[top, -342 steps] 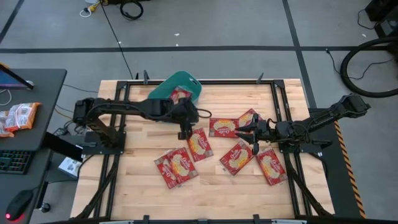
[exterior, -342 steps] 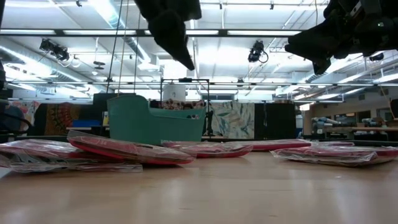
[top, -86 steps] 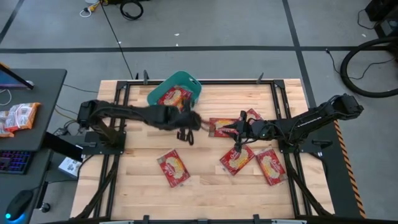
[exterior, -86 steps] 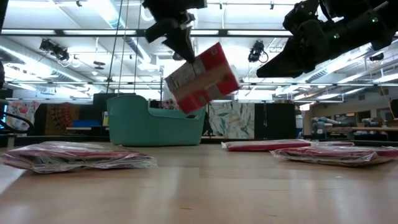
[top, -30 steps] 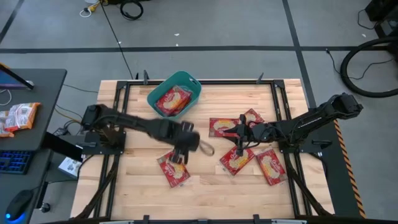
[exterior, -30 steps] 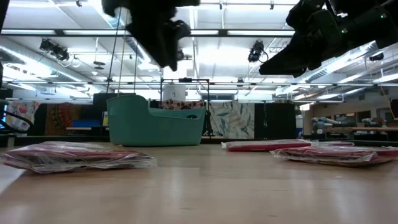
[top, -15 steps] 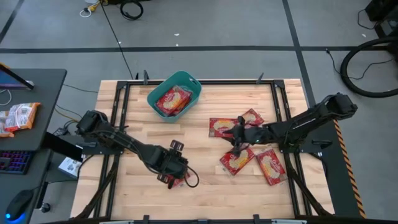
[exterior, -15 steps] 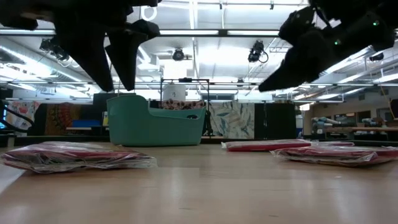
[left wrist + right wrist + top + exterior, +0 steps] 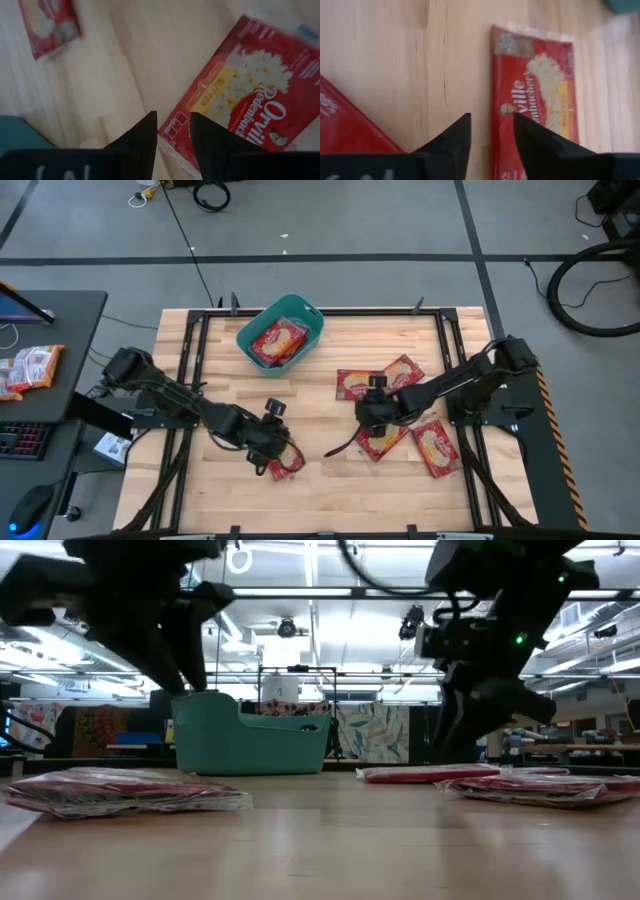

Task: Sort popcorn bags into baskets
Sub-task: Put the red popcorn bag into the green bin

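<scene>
The teal basket stands at the table's back left with red popcorn bags inside; it also shows in the low view. My left gripper is open and empty, low over one popcorn bag near the front, which also shows in the left wrist view. My right gripper is open and empty, mid-table among several loose bags: two behind it, two in front. The right wrist view shows one bag just ahead of the fingers.
Black frame rails run along both sides of the wooden table. A dark side desk on the left holds orange-and-white snack packets and a keyboard. Bare wood lies between the basket and the left gripper.
My left gripper, empty after dropping a bag in the basket, has swung forward and down over the front bag. My right arm has reached farther left across the middle bags.
</scene>
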You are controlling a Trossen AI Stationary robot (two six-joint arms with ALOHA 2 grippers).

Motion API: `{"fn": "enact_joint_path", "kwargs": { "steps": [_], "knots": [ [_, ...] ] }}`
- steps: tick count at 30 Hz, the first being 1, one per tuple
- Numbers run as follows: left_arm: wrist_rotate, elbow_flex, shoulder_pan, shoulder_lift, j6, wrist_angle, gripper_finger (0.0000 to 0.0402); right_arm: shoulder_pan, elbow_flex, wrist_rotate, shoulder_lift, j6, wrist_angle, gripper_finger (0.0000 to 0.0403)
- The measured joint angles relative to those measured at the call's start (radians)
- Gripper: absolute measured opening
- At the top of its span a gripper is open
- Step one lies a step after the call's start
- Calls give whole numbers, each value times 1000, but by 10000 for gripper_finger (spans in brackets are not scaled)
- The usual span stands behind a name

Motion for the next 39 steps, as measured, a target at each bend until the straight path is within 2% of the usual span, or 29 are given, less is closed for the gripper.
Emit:
{"fn": "enact_joint_path", "kwargs": {
  "steps": [7, 12, 19, 23, 26, 39],
  "knots": [
    [-1, -112, 0, -176, 1, 135, 114, -16, 42, 70, 73, -27, -16, 250],
    [26, -112, 0, -247, 1, 184, 114, -42, 42, 52, 83, -23, -30, 266],
    [133, -118, 5, -264, 54, 282, 114, -72, 41, 15, 111, -20, -33, 245],
    [207, -208, 29, -279, 85, 408, 113, -82, 40, 32, 111, -19, -43, 232],
    [223, -279, 66, -349, 75, 460, 107, -90, 40, 33, 109, -19, -51, 222],
    [224, -563, 183, -808, 104, 638, 73, -139, -22, 1, 105, -54, 33, 152]
  ]
}}
